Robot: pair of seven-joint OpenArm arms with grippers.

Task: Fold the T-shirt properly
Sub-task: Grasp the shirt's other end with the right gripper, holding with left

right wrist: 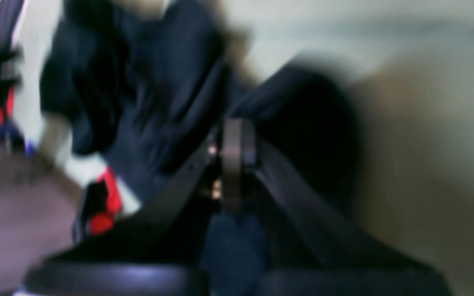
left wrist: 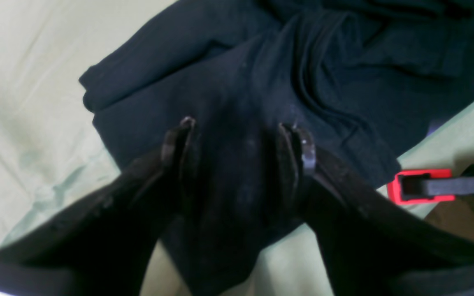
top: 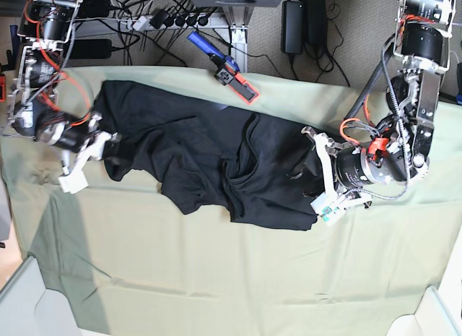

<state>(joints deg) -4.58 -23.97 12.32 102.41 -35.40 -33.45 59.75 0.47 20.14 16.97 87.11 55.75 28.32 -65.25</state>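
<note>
The black T-shirt [top: 202, 148] lies crumpled and spread across the middle of the pale green cloth, plain side showing. At its right end my left gripper [top: 323, 173] stands open above the shirt. In the left wrist view fairly flat cloth of the T-shirt [left wrist: 344, 82] shows between the two parted fingers of the left gripper [left wrist: 241, 131]. My right gripper [top: 90, 159] is at the shirt's left end by a sleeve. The blurred right wrist view shows the right gripper [right wrist: 233, 135] shut, with dark cloth of the T-shirt [right wrist: 159, 82] below its fingers.
A pale green cloth [top: 216, 278] covers the table. A red and black clamp [top: 234, 79] holds it at the back edge, and the clamp [left wrist: 422, 187] lies close to the shirt's hem. Cables and power bricks [top: 292, 22] lie beyond the back edge.
</note>
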